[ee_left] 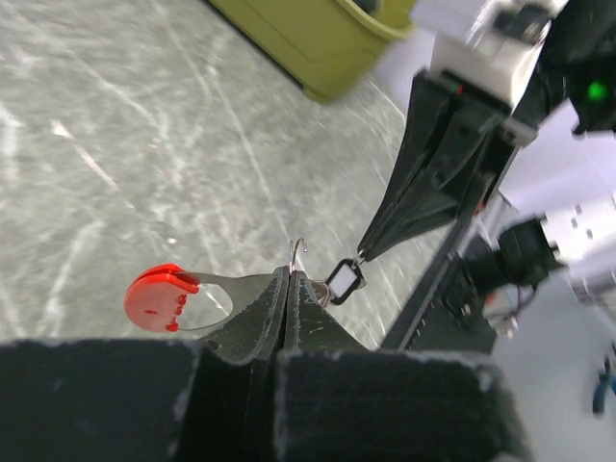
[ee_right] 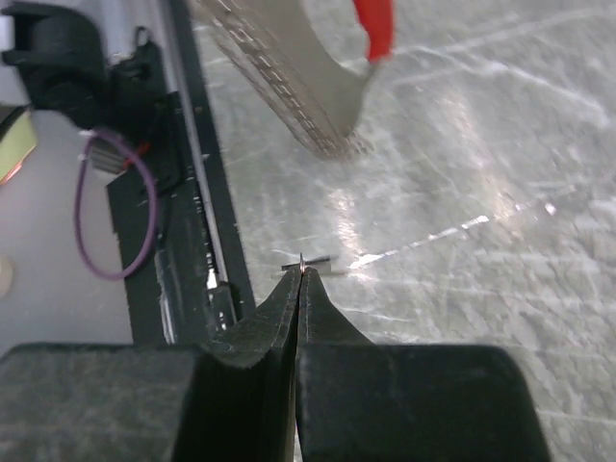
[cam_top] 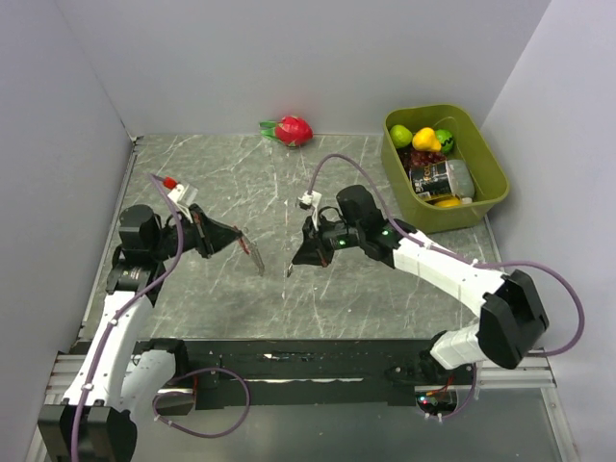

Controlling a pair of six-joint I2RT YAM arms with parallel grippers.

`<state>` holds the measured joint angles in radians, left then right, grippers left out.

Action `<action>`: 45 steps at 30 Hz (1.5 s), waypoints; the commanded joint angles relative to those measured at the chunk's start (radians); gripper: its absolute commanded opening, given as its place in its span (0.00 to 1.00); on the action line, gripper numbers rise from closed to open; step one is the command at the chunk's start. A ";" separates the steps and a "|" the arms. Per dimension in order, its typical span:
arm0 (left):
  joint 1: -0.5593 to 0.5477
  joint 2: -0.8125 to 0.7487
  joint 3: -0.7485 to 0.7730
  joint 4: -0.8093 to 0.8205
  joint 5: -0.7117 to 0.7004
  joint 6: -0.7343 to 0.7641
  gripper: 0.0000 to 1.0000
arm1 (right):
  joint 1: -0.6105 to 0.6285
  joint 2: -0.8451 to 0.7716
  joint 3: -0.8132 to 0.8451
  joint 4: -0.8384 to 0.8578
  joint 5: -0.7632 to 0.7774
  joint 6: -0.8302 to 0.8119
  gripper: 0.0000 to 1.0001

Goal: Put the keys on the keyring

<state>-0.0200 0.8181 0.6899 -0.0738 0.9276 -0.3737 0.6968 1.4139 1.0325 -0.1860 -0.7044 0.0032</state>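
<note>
Both pinched shut, my left gripper (ee_left: 289,281) clamps key (ee_left: 183,296), red end at 9 o'clock, my right gripper (ee_right: 300,279) nips keyring (ee_left: 344,280), dark frame seen only from left wrist, can (cam_top: 430,179) label unreadable

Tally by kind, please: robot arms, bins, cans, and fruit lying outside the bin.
Robot arms: 2, the left arm and the right arm
Bins: 1, the green bin
Cans: 1, the can in it
Fruit outside: 1, the dragon fruit
Total: 5
</note>
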 commanded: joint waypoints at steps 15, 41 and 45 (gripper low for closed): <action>-0.175 -0.068 0.037 0.017 0.151 0.133 0.01 | -0.016 -0.179 -0.014 0.082 -0.297 -0.058 0.00; -0.316 -0.056 0.080 -0.133 -0.076 0.222 0.01 | 0.055 -0.010 0.241 -0.119 -0.234 -0.083 0.00; -0.336 -0.051 0.085 -0.149 -0.102 0.232 0.01 | 0.066 0.005 0.254 -0.119 -0.224 -0.071 0.00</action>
<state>-0.3370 0.7647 0.7250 -0.2165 0.8631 -0.1688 0.7471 1.4071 1.2263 -0.3027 -0.9424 -0.0692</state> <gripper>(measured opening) 0.022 0.008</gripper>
